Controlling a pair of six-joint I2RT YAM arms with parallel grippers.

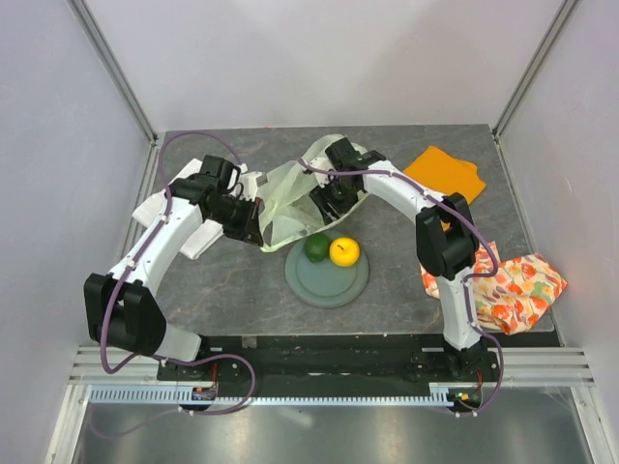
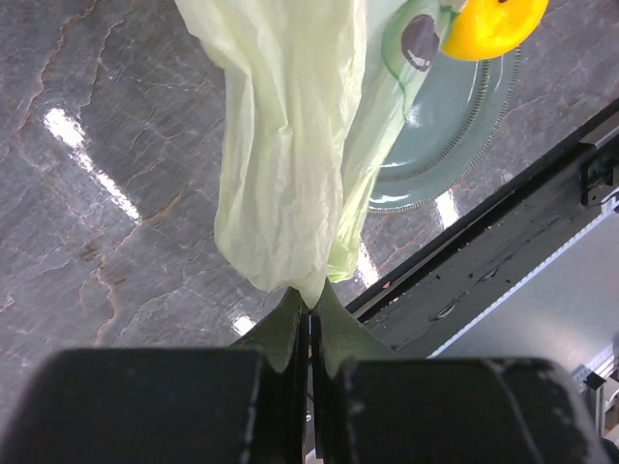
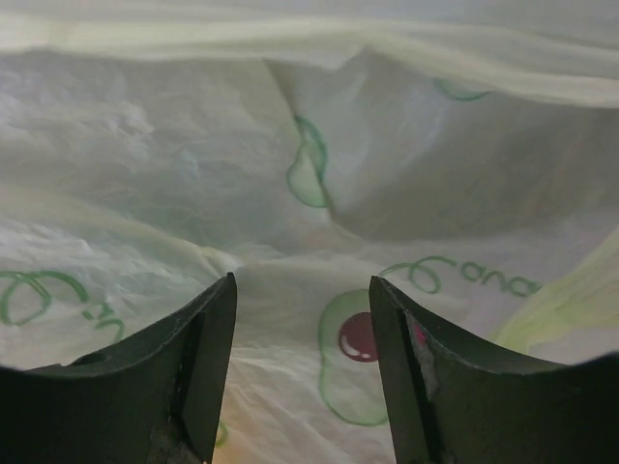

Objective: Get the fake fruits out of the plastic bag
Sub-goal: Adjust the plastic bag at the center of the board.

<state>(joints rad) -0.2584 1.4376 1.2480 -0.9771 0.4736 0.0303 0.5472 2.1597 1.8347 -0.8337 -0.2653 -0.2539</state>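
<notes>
I read the left gripper (image 2: 311, 327) clamped on the plastic bag (image 2: 290, 145). The right gripper (image 3: 303, 300) sits spread inside it (film all round). One green fruit (image 1: 315, 246) and the citrus (image 1: 344, 252) rest on the plate (image 1: 329, 282).

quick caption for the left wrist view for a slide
Left gripper pinching the plastic bag, with a yellow-orange citrus on the plate behind.
</notes>
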